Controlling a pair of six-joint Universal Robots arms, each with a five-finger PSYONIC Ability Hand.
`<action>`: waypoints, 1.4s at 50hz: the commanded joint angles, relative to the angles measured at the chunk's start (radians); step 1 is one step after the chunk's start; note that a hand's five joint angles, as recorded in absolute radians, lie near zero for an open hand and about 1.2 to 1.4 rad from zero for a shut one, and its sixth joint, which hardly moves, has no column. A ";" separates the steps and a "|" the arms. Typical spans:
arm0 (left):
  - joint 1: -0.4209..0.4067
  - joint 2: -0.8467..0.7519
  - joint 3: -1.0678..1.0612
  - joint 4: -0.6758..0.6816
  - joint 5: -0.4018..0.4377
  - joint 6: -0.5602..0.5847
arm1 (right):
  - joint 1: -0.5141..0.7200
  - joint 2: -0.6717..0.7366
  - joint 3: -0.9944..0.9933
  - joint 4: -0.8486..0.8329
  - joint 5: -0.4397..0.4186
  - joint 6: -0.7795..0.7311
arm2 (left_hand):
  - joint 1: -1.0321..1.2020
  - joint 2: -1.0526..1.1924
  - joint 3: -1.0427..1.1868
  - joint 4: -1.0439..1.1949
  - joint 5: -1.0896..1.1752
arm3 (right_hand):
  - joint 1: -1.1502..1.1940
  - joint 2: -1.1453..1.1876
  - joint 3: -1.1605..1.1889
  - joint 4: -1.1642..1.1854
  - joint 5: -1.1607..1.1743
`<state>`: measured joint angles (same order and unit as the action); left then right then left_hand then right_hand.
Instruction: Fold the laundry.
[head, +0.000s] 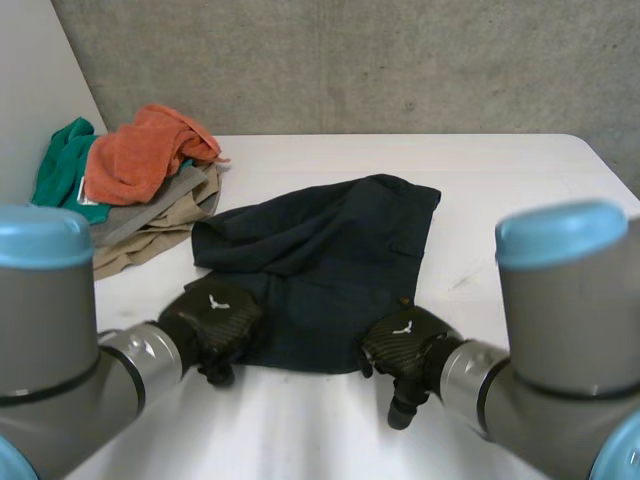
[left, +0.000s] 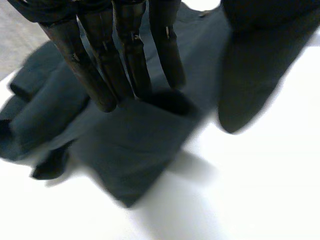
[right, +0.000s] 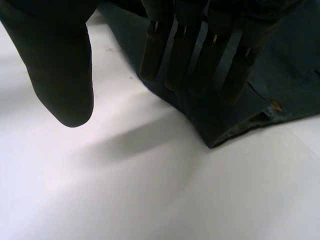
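A dark navy garment (head: 330, 260) lies crumpled in the middle of the white table (head: 500, 190), its far left part bunched into folds. My left hand (head: 212, 318) hovers over its near left corner (left: 130, 150), fingers (left: 125, 60) straight and thumb (left: 250, 70) held apart, gripping nothing. My right hand (head: 402, 342) is at the near right corner (right: 225, 127), where a hem and a small button show. Its fingers (right: 200, 55) are straight above the cloth edge and its thumb (right: 62, 65) stands apart over bare table.
A pile of laundry sits at the table's far left: an orange cloth (head: 145, 150) on top, a green one (head: 65, 165) beside it, grey and tan pieces (head: 150, 225) underneath. A concrete wall runs behind the table. Bare table lies to the right and in front.
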<state>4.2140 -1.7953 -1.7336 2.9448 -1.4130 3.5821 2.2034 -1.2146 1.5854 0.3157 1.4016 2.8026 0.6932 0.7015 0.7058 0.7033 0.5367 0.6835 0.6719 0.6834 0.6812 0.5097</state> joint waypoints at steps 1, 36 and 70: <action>0.018 -0.111 0.058 0.071 -0.075 -0.005 | 0.030 0.021 0.154 -0.389 0.019 -0.041 | -0.148 -0.156 -0.160 -0.158 -0.166 | 0.090 0.102 0.090 0.092 0.089; 0.149 -0.277 0.146 0.301 -0.208 0.207 | -0.010 0.264 0.021 -0.778 0.112 -0.264 | 0.703 0.695 0.690 0.693 0.685 | 0.713 0.724 0.713 0.715 0.712; 0.084 -0.154 0.673 -0.185 -0.234 -0.329 | -0.149 0.144 -0.728 0.149 0.028 -0.114 | 0.703 0.695 0.690 0.693 0.685 | 0.713 0.724 0.713 0.715 0.712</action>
<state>4.2957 -1.7766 -1.1395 2.7162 -1.5960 3.2502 2.0485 -1.1625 0.8305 0.5398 1.4174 2.6940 1.1604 1.1931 1.1851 1.1935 0.9894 1.1199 1.1712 1.1831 1.1952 0.9889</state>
